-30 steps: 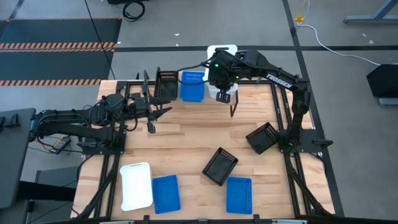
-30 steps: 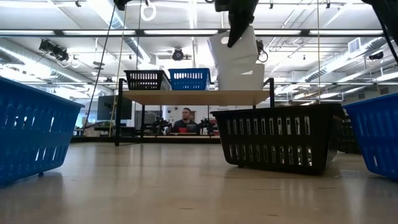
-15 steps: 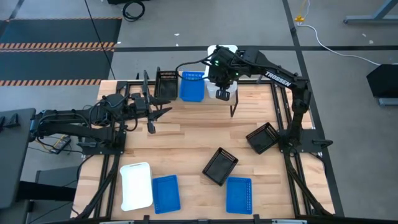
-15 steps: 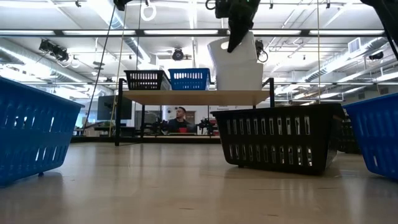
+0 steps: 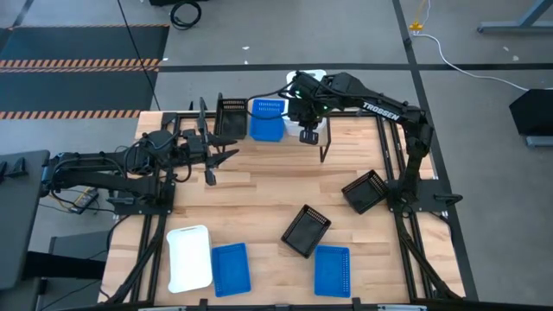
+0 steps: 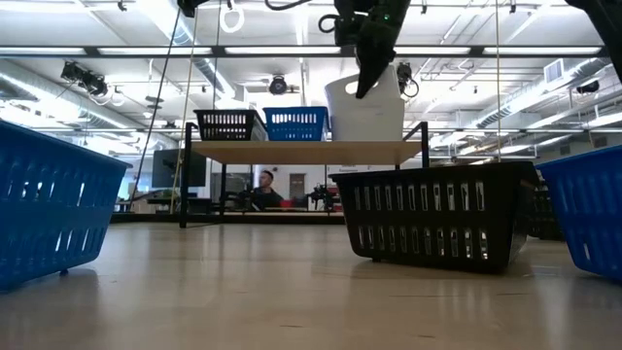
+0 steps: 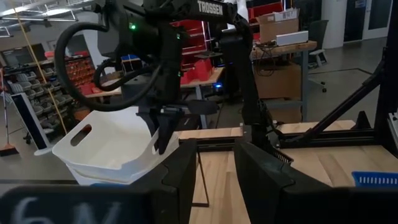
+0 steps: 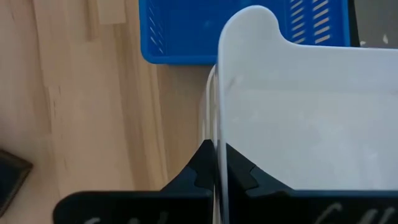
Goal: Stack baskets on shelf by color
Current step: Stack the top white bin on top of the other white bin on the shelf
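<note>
Right gripper (image 5: 308,131) at 12 o'clock over low wooden-plank shelf (image 6: 292,152), jaws clamped on wall of white plastic basket (image 6: 367,105), tilted, nested on another white one. Blue perforated basket (image 5: 267,119) and black one (image 5: 231,117) beside it. Left gripper (image 5: 226,155) idle at 9 o'clock, jaws parted.

Baskets, black: three, being one on the shelf (image 5: 298,130) (image 5: 232,117) and two on the table (image 5: 306,230) (image 5: 365,191). Baskets, blue: three, being one on the shelf (image 5: 268,119) and two on the table (image 5: 230,268) (image 5: 332,269). Baskets, white: one on the table (image 5: 190,257), one white basket (image 6: 367,112) at the shelf, a further rim (image 7: 99,177) nested beneath it. Shelf: one. Arms: two, with left gripper (image 5: 226,156) and right gripper (image 6: 366,78). Person (image 6: 262,190): one.
</note>
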`<action>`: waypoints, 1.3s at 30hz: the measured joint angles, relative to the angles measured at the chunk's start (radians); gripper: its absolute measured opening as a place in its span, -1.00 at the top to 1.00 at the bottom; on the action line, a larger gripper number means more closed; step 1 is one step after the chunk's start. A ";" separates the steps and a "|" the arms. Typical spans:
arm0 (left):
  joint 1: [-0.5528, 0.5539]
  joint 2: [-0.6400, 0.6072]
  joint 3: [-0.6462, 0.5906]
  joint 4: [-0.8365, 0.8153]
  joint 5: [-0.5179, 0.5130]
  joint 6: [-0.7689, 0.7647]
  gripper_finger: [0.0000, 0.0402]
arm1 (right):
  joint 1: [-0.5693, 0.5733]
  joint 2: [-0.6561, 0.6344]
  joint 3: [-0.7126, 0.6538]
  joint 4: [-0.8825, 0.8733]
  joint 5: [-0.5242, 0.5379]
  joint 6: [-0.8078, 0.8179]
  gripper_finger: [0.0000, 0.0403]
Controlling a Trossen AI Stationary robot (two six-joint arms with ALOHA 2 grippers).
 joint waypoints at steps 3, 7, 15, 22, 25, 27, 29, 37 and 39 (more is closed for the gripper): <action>0.000 0.000 0.000 0.000 0.000 0.000 0.42 | 0.000 0.000 0.000 0.001 -0.002 0.010 0.95; 0.000 0.000 0.000 -0.001 0.000 0.000 0.42 | 0.000 0.000 0.000 0.006 -0.006 0.026 0.95; 0.000 0.000 0.000 -0.006 0.000 0.000 0.42 | 0.002 -0.019 -0.002 0.017 -0.057 0.056 0.94; 0.000 0.001 0.000 -0.005 0.000 -0.001 0.42 | -0.005 -0.021 -0.002 -0.088 -0.073 0.115 0.80; 0.000 0.001 0.000 -0.005 0.000 -0.001 0.42 | -0.006 -0.021 -0.002 -0.096 -0.072 0.115 0.71; 0.000 0.001 0.000 -0.005 0.000 -0.001 0.42 | -0.006 -0.021 -0.002 -0.093 -0.071 0.115 0.65; 0.000 0.001 0.000 -0.005 0.000 -0.001 0.42 | -0.006 -0.021 -0.002 -0.089 -0.071 0.115 0.60; 0.000 0.001 0.000 -0.005 0.000 -0.001 0.42 | -0.006 -0.022 -0.002 -0.127 -0.027 0.113 0.47; 0.000 0.001 0.000 -0.004 0.000 -0.001 0.42 | -0.006 -0.021 -0.002 -0.143 -0.027 0.114 0.47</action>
